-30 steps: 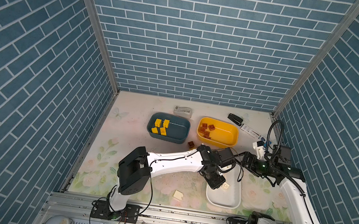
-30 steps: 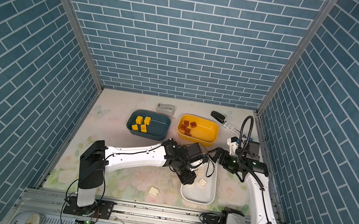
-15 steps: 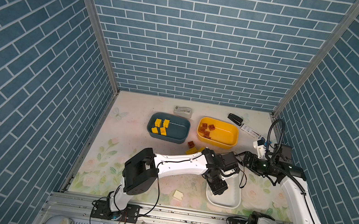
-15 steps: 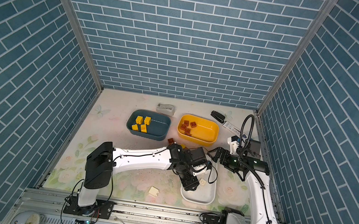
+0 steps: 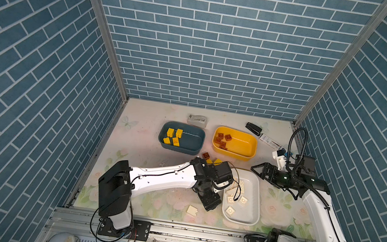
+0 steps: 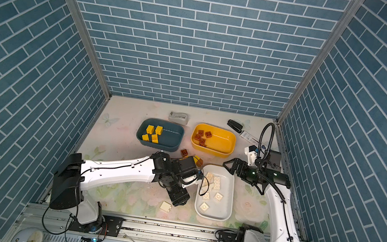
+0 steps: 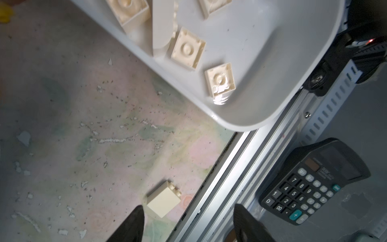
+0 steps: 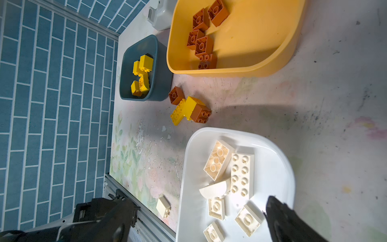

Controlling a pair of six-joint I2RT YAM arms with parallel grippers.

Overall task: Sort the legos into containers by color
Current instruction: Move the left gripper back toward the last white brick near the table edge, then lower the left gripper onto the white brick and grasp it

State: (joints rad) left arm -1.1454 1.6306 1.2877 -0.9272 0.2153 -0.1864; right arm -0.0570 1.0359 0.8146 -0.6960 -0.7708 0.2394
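Left pincer [image 7: 187,222] is hanging over the counter [image 7: 73,125] with its fingers [image 7: 129,226] spread and nothing between them. One loose cream brick [image 7: 164,201] is lying on its side just beside one fingertip, unpinched; contact cannot be told. In a top view this brick is sitting near the counter's front edge, just left of the white tub [image 5: 252,215].

White tub is holding several cream bricks [image 8: 241,174], some studs-up, some inverted, plus one curved piece. The left arm's wrist is overlapping the tub's left rim in both top views, and a black cable [image 5: 236,193] is drooping across the tub.

Right pincer [image 5: 257,170] is hovering off the tub's far right corner, fingers wide apart, gripping nothing.

Mixed cluster [image 8: 189,109] of yellow and reddish-brown pieces is lying on the counter between the three tubs. Dark blue tub [image 5: 193,141] is holding yellow bricks [image 5: 173,136]; yellow tub [image 5: 243,147] is holding reddish-brown bricks [image 5: 222,140].

Tape dispenser [image 5: 197,120] and stapler [image 5: 253,128] are sitting behind the tubs. Calculator [image 7: 312,180] is lying beyond the front rail.
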